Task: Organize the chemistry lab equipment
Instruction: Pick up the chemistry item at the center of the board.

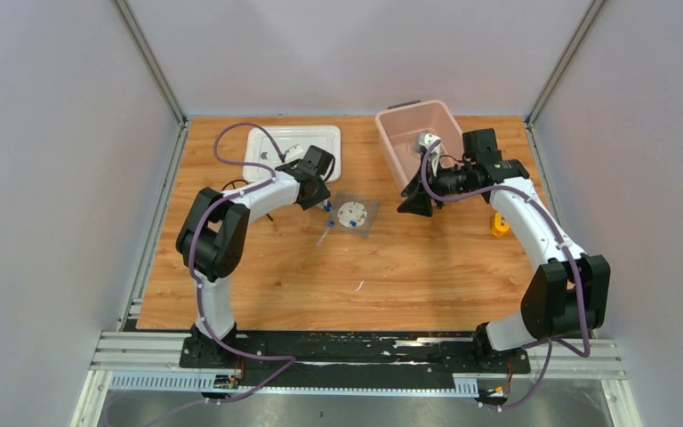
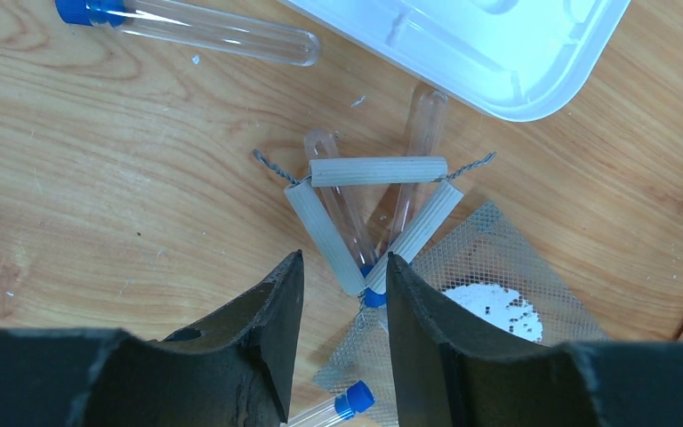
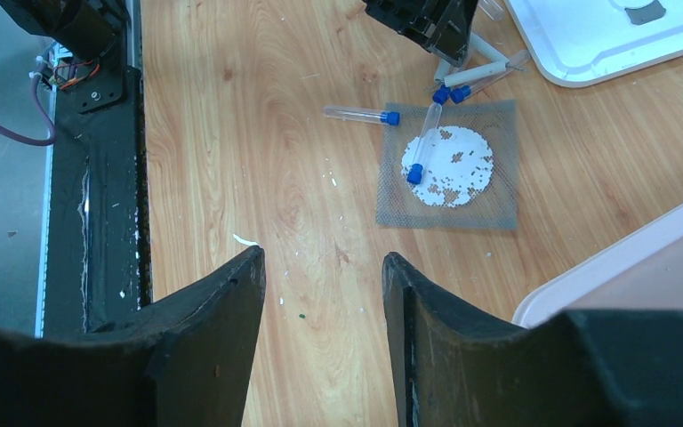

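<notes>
White ribbed triangle lies on the bench; my left claw straddles its corner, whether gripping I cannot tell. My right claw hangs part-open, empty.

White clay triangle flat over two blue-capped tubes (beside wire gauze)

The white lid sits close behind the small triangle. Blue-capped tubes lie under it, wire mesh just beside. The table on its other side is bare.
</notes>
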You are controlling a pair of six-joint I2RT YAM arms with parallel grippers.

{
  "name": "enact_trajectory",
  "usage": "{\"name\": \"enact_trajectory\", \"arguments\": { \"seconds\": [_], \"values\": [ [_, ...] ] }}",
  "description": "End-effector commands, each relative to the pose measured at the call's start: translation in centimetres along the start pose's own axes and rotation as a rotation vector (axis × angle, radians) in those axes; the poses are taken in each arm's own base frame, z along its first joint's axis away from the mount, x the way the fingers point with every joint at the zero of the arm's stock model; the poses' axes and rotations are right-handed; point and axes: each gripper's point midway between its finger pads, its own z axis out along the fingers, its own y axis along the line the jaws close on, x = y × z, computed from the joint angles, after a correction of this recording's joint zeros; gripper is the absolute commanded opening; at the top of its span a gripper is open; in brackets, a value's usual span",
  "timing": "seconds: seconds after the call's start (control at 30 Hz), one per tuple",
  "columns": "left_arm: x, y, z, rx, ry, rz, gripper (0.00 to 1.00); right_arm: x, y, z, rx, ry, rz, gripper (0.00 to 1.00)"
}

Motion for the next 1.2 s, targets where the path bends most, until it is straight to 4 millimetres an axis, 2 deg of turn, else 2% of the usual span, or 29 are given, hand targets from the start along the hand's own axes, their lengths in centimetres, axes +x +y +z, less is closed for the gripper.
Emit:
{"name": "enact_trajectory", "arguments": {
  "seconds": [0.0,1.17],
  "values": [
    [-1.7,-1.1,0.0,0.013,-0.057,-0.019,0.47,-1.3,-0.3,-0.2,-0.005,-0.016,-0.056,0.52],
    [-0.7,0.2,2.3,-0.014,-0.024,-0.032,0.38,-1.1,0.0,0.0,-0.027,-0.013,-0.045,0.52]
  ]
}}
